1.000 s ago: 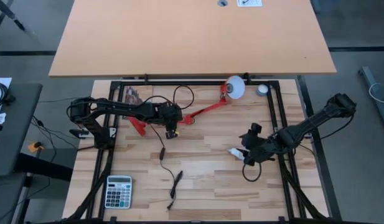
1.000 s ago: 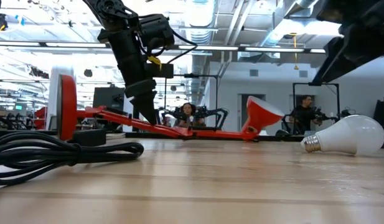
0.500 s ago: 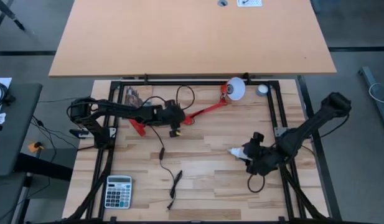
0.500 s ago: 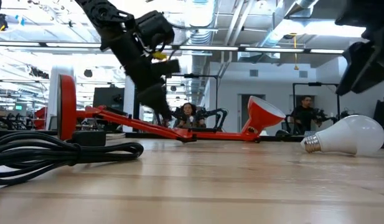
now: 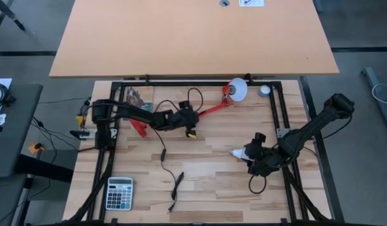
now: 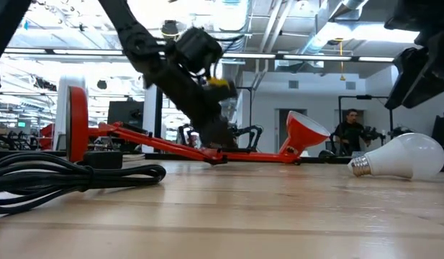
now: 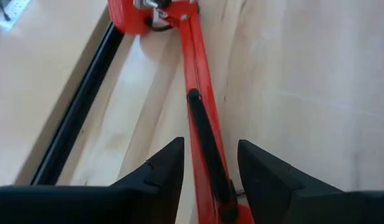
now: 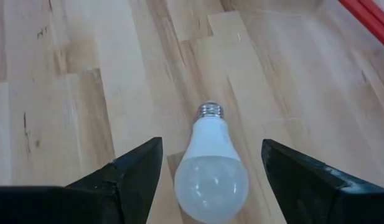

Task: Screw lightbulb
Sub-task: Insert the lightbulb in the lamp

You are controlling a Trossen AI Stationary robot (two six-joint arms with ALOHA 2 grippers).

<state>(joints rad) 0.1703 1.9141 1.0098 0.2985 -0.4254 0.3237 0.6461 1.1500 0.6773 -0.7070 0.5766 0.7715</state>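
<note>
— White bulb (image 8: 210, 177) is lying on its side on the wooden desk (image 5: 206, 169), right between my right claw's (image 8: 210, 171) fingers (image 8: 126, 171). That claw is released, spread wide, one finger on each side of the glass, and I see no contact yet.

— So nothing is picked up?

— No. The bulb's metal base (image 8: 211, 111) points away from that claw, out over bare desk. From above, the right claw (image 5: 254, 157) sits over the bulb (image 5: 238, 152) with only the tip of the bulb poking out.

— And the lamp?

— The red lamp (image 5: 209, 111) lies flat, with its shade (image 5: 236, 90) far out ahead of my left claw (image 5: 190, 122). That claw is released too, fingers (image 7: 160, 171) straddling the lamp's arm (image 7: 196, 118) without closing on it, as far as I can tell.

— How far along would you say we are?

— Early, I'd judge. Both claws are lined up, neither holds anything. Still to do: close on the bulb, steady the lamp, carry the bulb across to the shade, seat the base in the socket and turn it in. The bulb is well apart from the shade, so the whole transfer remains.
</note>
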